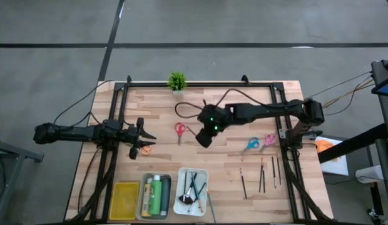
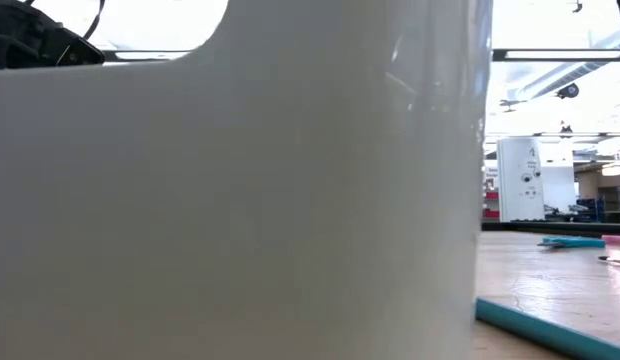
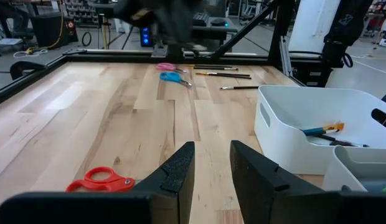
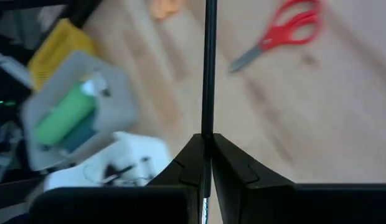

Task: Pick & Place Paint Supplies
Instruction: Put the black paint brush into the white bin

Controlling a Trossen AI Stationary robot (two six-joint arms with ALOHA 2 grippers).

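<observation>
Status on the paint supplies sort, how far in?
Done: bottles sit in the grey tray, several brushes in the white tray. In hand: right gripper shut on a thin dark brush. Left: red scissors, orange scissors, blue scissors, pink scissors, loose brushes.

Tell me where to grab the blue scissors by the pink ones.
Grip the blue scissors across the closed blades near the pivot, from straight above. They lie flat on the table, so only a top-down approach gets under nothing; the pink scissors sit close by the handles.
</observation>
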